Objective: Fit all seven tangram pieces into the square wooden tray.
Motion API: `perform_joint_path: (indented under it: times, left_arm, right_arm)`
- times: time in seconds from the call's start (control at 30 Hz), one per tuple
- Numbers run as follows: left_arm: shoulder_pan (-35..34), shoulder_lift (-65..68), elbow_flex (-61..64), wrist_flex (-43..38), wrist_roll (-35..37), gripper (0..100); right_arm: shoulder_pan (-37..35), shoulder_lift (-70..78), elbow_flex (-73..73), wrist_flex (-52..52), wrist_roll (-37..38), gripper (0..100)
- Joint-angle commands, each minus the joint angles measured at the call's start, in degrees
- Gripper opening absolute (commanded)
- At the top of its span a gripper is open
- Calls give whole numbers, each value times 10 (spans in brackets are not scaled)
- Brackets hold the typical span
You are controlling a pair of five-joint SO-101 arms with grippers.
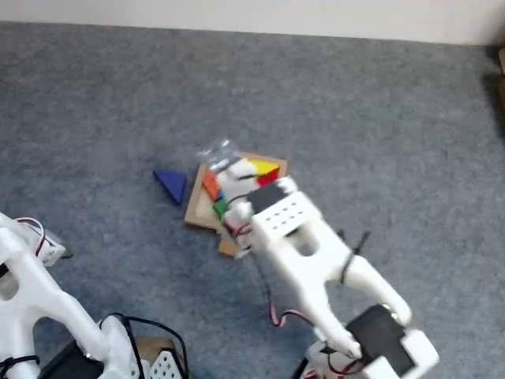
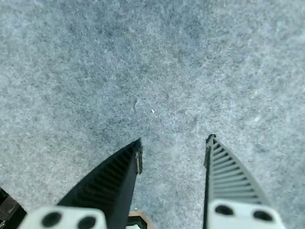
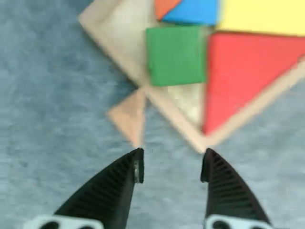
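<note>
The square wooden tray (image 1: 194,210) (image 3: 114,47) lies mid-carpet. It holds a green square (image 3: 175,55), a red triangle (image 3: 243,71), a yellow piece (image 3: 262,16), a light blue piece (image 3: 193,12) and an orange piece (image 3: 164,5). A bare gap (image 3: 188,102) shows between green and red. A tan triangle (image 3: 129,117) (image 1: 227,247) lies on the carpet against the tray's near edge. A dark blue triangle (image 1: 171,184) lies left of the tray. My right gripper (image 3: 172,164) is open just short of the tan triangle. My left gripper (image 2: 174,148) is open over bare carpet.
The right arm (image 1: 300,229) hangs over the tray's near side and hides part of it. The left arm (image 1: 39,292) stands at the front left. A blurred pale object (image 1: 217,152) sits at the tray's far corner. Grey carpet surrounds everything.
</note>
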Motion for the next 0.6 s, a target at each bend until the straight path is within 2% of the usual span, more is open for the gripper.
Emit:
perform_joint_path:
  times: [0.0,0.1,0.23,0.57]
  left_arm:
    - [-6,-12,-28,-5,3,217]
    - [-7,-12,-28,-5,2,217]
    - [-7,-11,-27,-5,2,217]
    - [-7,-11,-27,-5,2,217]
  right_arm:
    - [-61,43,-51,-10,-52,209]
    - [-77,99,-100,-7,-80,209]
    - [-74,153,-145,-7,-80,209]
    - [-39,201,-160,-10,-78,209]
